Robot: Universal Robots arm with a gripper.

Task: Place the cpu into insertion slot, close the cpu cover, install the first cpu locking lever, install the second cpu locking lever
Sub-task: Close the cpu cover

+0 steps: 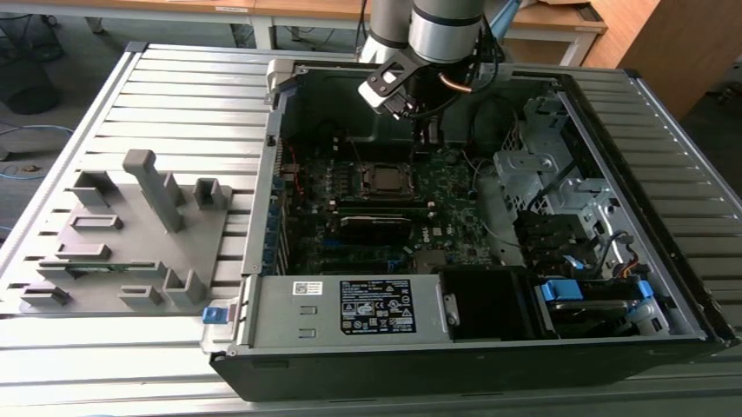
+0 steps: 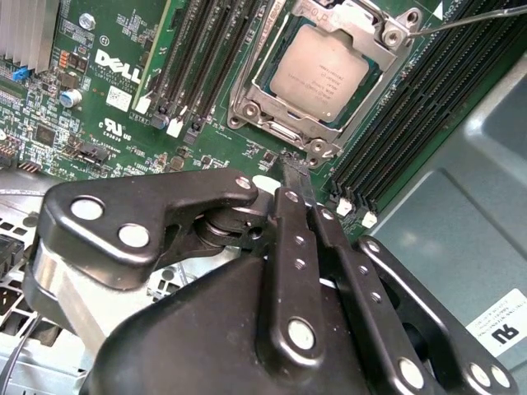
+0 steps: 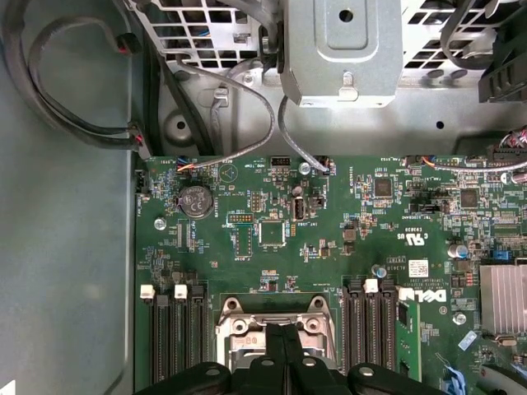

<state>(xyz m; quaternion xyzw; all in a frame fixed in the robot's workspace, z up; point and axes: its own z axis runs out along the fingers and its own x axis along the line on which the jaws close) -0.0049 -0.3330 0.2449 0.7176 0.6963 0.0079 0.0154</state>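
— Where's our cpu (image 2: 325,70)?
— We see it flat, face up in the insertion slot (image 1: 383,178), cpu cover (image 2: 370,37) framing it, memory slots (image 2: 202,58) flanking; gripper (image 2: 298,174) jaws pinched together beside the rim.

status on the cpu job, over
Black gripper shut, empty. Grey-brown square cpu seated, thin silver frame cover down over it, gripper near its edge. Thin silver wire lever sticks out.

Green motherboard (image 2: 216,148), white print. On the motherboard: dull grey-brown cpu (image 2: 325,70), silver cpu cover (image 2: 350,18), black memory slots (image 2: 206,49). Over the motherboard: black hand (image 2: 298,177), silver rivets. Grey ribbed table (image 1: 174,78).
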